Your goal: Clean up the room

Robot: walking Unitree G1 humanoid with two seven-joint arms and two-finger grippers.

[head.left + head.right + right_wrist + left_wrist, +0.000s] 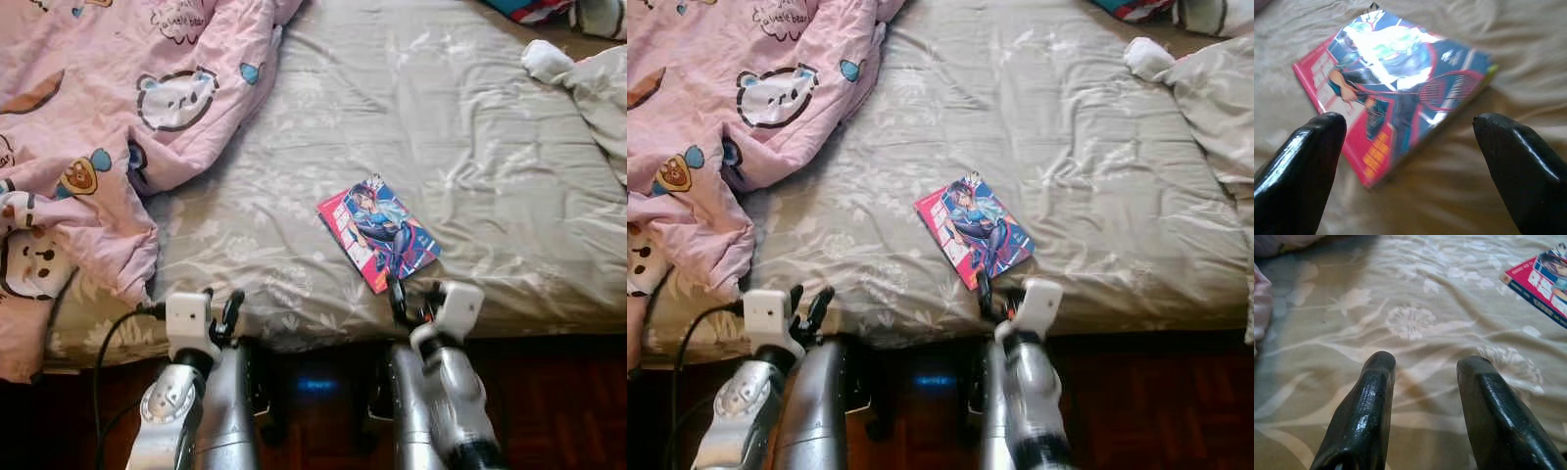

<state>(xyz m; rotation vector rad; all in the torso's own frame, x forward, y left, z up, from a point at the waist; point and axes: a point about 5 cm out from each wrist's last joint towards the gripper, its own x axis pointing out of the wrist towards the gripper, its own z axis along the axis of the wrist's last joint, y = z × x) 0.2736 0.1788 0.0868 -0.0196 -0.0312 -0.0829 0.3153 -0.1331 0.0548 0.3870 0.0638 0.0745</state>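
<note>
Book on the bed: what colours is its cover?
Book: red and blue, with an illustrated figure; clearest in the right wrist view.

Head cams look down; wrist cams near bed [470, 147].

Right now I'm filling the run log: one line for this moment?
right gripper open, nearing book | left gripper open over bedsheet | book flat, ungrasped

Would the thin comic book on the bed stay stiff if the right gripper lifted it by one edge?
The thin glossy red-and-blue comic book would probably sag, and its shiny cover may slip. Lying flat on the soft grey floral bedsheet, its edge looks hard to get under.
</note>
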